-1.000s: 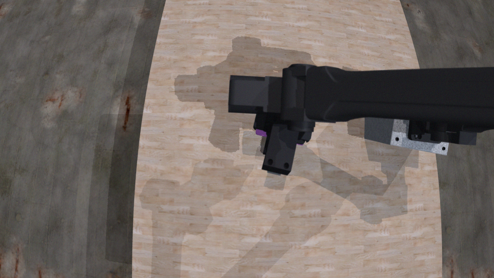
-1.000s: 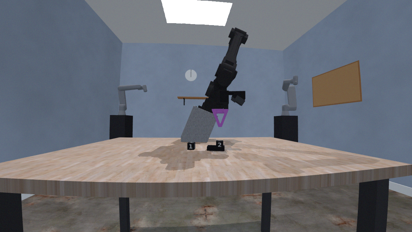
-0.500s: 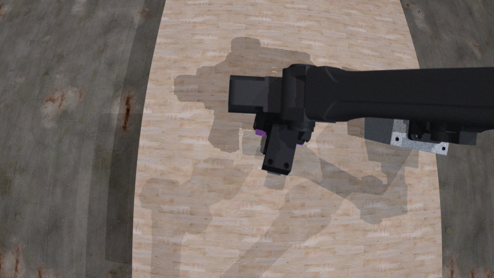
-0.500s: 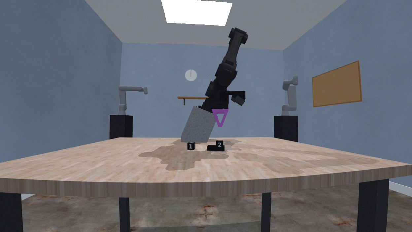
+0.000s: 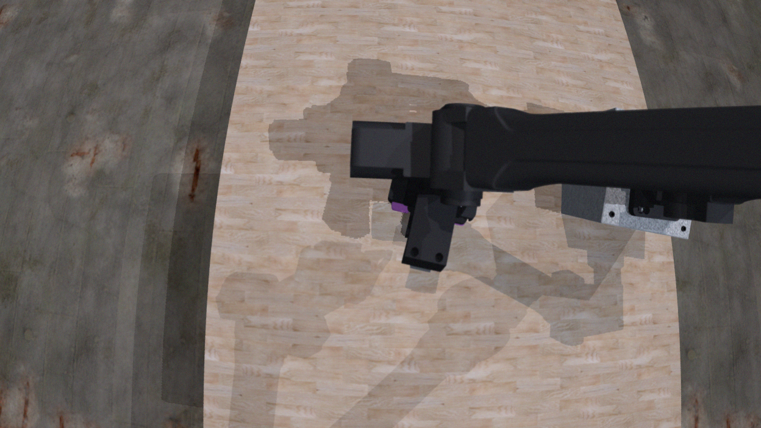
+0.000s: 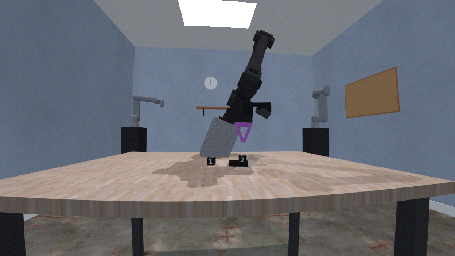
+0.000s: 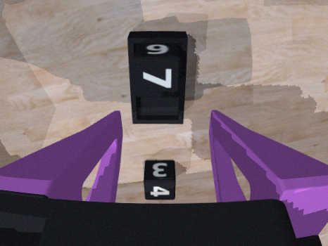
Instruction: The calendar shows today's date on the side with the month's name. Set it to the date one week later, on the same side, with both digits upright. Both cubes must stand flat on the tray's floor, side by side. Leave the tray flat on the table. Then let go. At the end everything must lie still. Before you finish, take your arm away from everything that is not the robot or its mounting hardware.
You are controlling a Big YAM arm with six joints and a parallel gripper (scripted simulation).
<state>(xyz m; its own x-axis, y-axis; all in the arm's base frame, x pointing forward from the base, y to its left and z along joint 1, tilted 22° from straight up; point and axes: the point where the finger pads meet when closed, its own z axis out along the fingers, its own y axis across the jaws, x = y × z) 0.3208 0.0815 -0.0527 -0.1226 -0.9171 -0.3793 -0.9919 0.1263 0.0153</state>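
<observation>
In the wrist view a black tray point(image 7: 158, 78) lies flat on the wooden table. One black cube point(image 7: 158, 78) stands in its far slot, with a 7 on top and a 9 on its far face. The near slot is empty. A second black cube point(image 7: 160, 179) lies loose on the table near the tray, with a 4 on top and a 3 on its far face. In the exterior view the loose cube point(image 6: 210, 161) shows a 1 and the cube in the tray point(image 6: 242, 162) shows a 2. My purple-fingered gripper point(image 6: 243, 139) hangs well above them, half open and empty point(image 7: 165, 114). In the top view the arm hides both cubes.
The arm's grey base block point(image 6: 218, 137) stands well behind the loose cube and also shows in the top view point(image 5: 625, 213). Two grey arms on black pedestals point(image 6: 133, 139) point(image 6: 315, 140) stand beyond the table's far edge.
</observation>
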